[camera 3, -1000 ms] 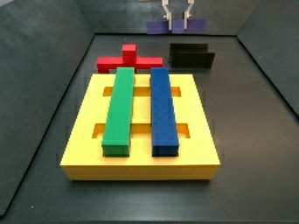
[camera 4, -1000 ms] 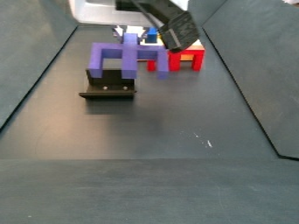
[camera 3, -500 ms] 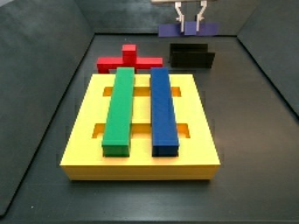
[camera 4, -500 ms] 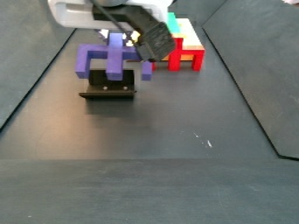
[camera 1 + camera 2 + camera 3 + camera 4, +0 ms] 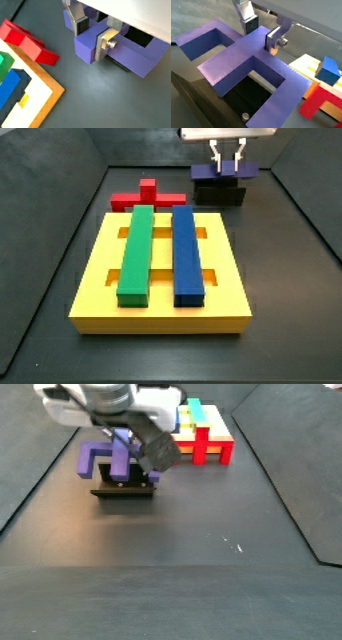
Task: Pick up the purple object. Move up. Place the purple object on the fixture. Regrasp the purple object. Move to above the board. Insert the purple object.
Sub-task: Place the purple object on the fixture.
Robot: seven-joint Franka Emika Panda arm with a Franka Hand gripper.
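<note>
The purple object [image 5: 244, 60] is seen held by its raised centre post between the fingers of the gripper [image 5: 261, 31], directly over the fixture [image 5: 221, 194] and apparently resting on or just above it. The placing step is judged to be in hand. Next, the jaws would need to be released and a fresh grip taken before the piece is carried to the board [image 5: 163, 278].

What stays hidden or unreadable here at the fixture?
- Side view: the end effector and arm cover the purple object's right part.
- Side view: the fixture is small and far; seating unreadable.
</note>
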